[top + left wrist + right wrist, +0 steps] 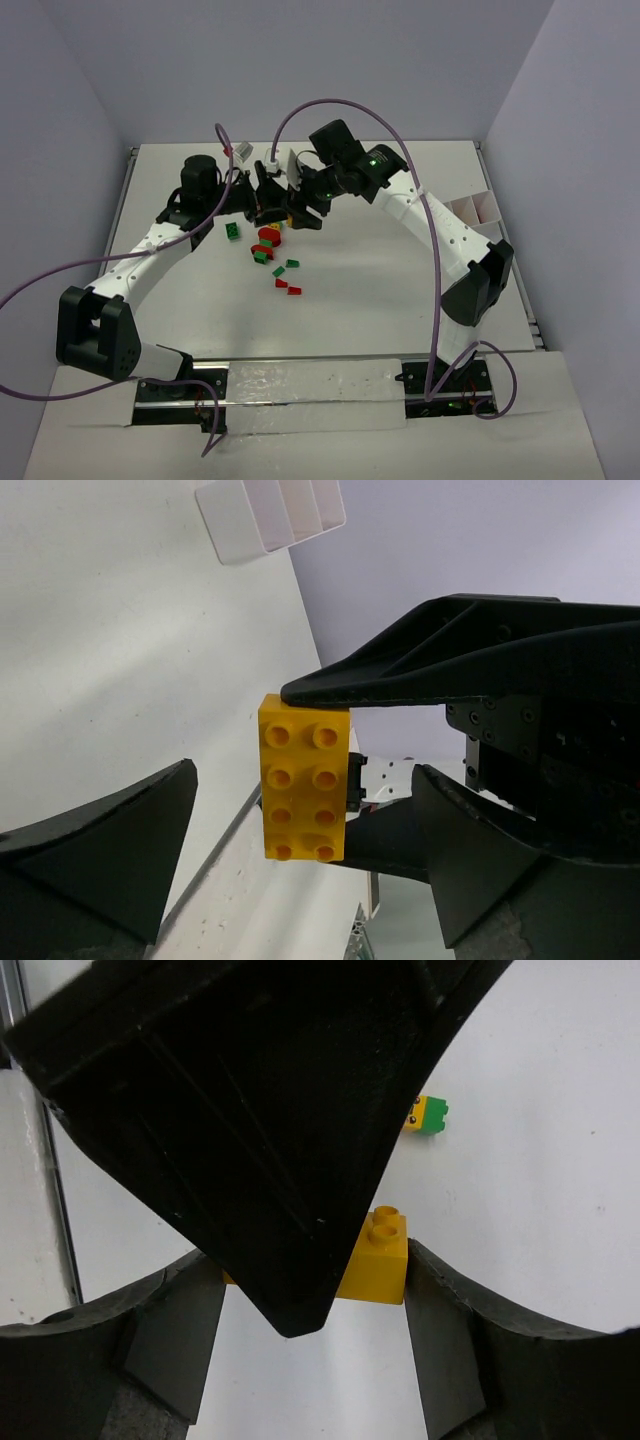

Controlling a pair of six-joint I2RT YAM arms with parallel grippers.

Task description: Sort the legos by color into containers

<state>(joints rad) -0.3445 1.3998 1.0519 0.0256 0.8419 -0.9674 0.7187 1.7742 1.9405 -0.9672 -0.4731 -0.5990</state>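
Between the fingers of the right gripper (312, 1265), clamped from both sides, sits the yellow brick (378, 1260) (two-by-four, studs showing); the left gripper (305, 770) straddles it, fingers spread, not touching; the white tray (262, 525) lies well beyond.

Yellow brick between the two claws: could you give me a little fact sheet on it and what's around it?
Brick: yellow brick, eight studs
Held by: right claw, pinching its two short ends
Left claw: left claw open wide, fingers on either side of the brick, not touching
Loose pieces: red and green bricks scattered on the table near the claws
Tray: white tray, three compartments, at the table's right edge, away from the bricks
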